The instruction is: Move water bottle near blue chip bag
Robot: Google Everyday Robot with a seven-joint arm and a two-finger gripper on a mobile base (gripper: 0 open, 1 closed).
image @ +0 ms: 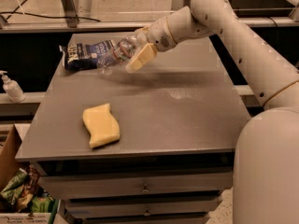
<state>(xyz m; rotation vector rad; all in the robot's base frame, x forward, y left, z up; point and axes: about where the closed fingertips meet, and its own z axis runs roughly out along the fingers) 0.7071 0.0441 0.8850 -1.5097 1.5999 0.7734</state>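
Arm, white and thick, reaching from the robot's body at the right edge across to the far left part of the table. Grey flat top, with drawers below the front edge. Yellow wavy sponge flat on the near left part, well apart from everything else. Blue chip bag flat at the far left corner, white lettering up. Water bottle clear and ribbed, tilted with its left end lower, just beside the bag and overlapping the bag's right end in this view; cannot tell whether touching it. Raised off the table top, with a soft shadow on the surface beneath. Gripper at the bottle's right end, above the far left of the table. Fingers open around the bottle: one tan pad across the near side, the other hidden behind the clear plastic. Small white pump bottle on a ledge left of the table.
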